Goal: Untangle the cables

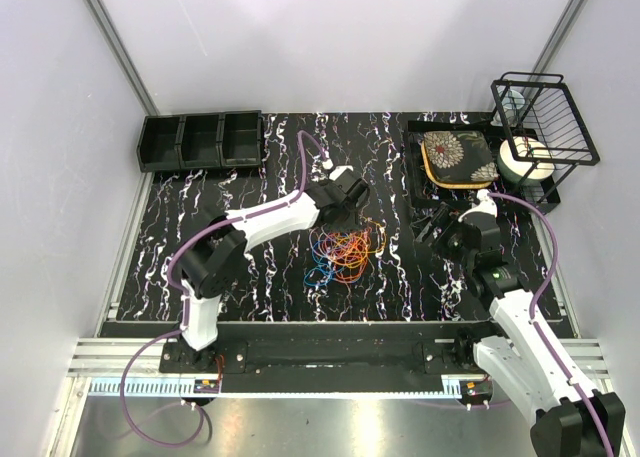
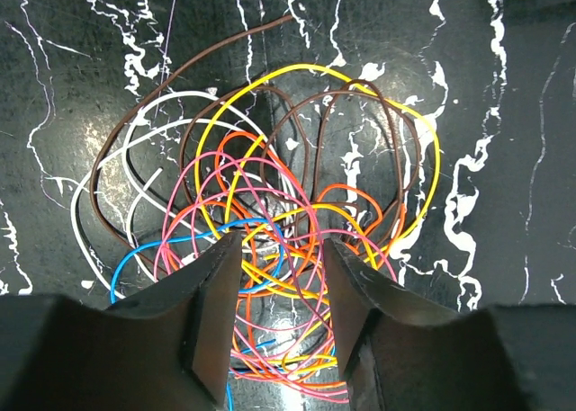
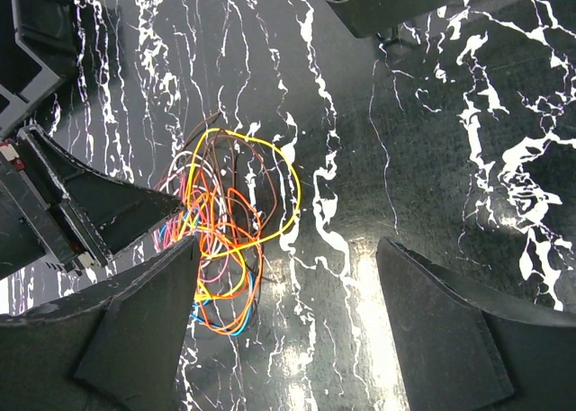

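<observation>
The cables [image 1: 343, 252] lie in one tangled heap of thin loops on the black marbled table, in orange, yellow, pink, blue, white and brown. My left gripper [image 1: 352, 205] sits at the heap's far edge. In the left wrist view it [image 2: 281, 243] is open, and its fingers [image 2: 216, 294] straddle several orange, pink and yellow strands [image 2: 270, 204] without clamping them. My right gripper [image 1: 445, 232] is open and empty, to the right of the heap. In the right wrist view it [image 3: 290, 249] is over bare table, with the cables [image 3: 229, 222] by its left finger.
A black three-compartment bin [image 1: 200, 140] stands at the back left. A black tray [image 1: 415, 167] with a floral pad [image 1: 458, 157] lies at the back right. A wire rack [image 1: 545, 117] and a round cream-white dish stand beside it. The left gripper's body [image 3: 81, 213] shows in the right wrist view.
</observation>
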Robot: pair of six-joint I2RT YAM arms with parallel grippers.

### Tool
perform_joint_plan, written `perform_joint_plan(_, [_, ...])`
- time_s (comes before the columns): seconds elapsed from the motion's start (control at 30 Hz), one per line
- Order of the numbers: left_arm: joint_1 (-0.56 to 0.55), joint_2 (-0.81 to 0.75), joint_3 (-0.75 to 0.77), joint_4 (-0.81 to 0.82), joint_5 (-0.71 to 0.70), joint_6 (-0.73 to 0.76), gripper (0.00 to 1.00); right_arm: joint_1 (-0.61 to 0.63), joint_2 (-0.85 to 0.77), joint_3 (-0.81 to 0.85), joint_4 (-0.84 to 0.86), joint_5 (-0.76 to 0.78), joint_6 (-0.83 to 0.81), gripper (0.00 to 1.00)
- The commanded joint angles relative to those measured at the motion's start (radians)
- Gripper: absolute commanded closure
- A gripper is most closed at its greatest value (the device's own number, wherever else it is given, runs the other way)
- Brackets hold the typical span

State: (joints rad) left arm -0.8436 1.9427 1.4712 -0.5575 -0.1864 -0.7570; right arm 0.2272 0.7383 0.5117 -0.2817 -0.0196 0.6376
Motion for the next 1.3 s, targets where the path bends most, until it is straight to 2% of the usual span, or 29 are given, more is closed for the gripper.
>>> perform_joint_plan(0.0, [-0.005, 0.012, 0.044, 0.002, -0.005, -0.011, 0.57, 0.001, -0.002, -0.004, 0.030, -0.003, -0.007, 0.15])
perform_joint_plan(0.07, [-0.005, 0.012, 0.044, -0.002, -0.007, -0.013, 0.62, 0.001, -0.001, -0.004, 0.029, -0.003, -0.009, 0.14])
perform_joint_plan(0.17, [-0.005, 0.013, 0.044, -0.002, -0.007, -0.010, 0.79, 0.001, -0.001, -0.004, 0.030, 0.000, -0.010, 0.14])
perform_joint_plan(0.2, [-0.003, 0.012, 0.047, -0.002, -0.002, -0.008, 1.00, 0.001, -0.001, -0.004, 0.030, 0.000, -0.012, 0.14])
perform_joint_plan(0.37, [-0.011, -0.027, 0.069, -0.028, -0.019, 0.015, 1.00, 0.001, 0.007, 0.007, 0.026, 0.000, -0.016, 0.14])
perform_joint_plan(0.5, [-0.011, -0.115, 0.121, -0.094, -0.035, 0.039, 1.00, 0.000, -0.002, 0.022, 0.018, -0.006, -0.016, 0.14])
perform_joint_plan(0.73, [-0.012, -0.274, 0.326, -0.222, 0.008, 0.125, 1.00, 0.001, -0.020, 0.077, 0.013, -0.078, -0.029, 0.14])
perform_joint_plan(0.93, [-0.015, -0.418, 0.463, -0.229, 0.096, 0.202, 1.00, 0.000, -0.025, 0.151, 0.024, -0.203, -0.039, 0.14])
perform_joint_plan(1.07, [-0.012, -0.505, 0.376, -0.164, 0.079, 0.242, 1.00, 0.000, -0.031, 0.160, 0.056, -0.262, -0.030, 0.13])
perform_joint_plan(1.27, [-0.011, -0.579, 0.091, -0.045, 0.085, 0.228, 1.00, 0.000, -0.019, 0.107, 0.104, -0.306, 0.011, 0.13])
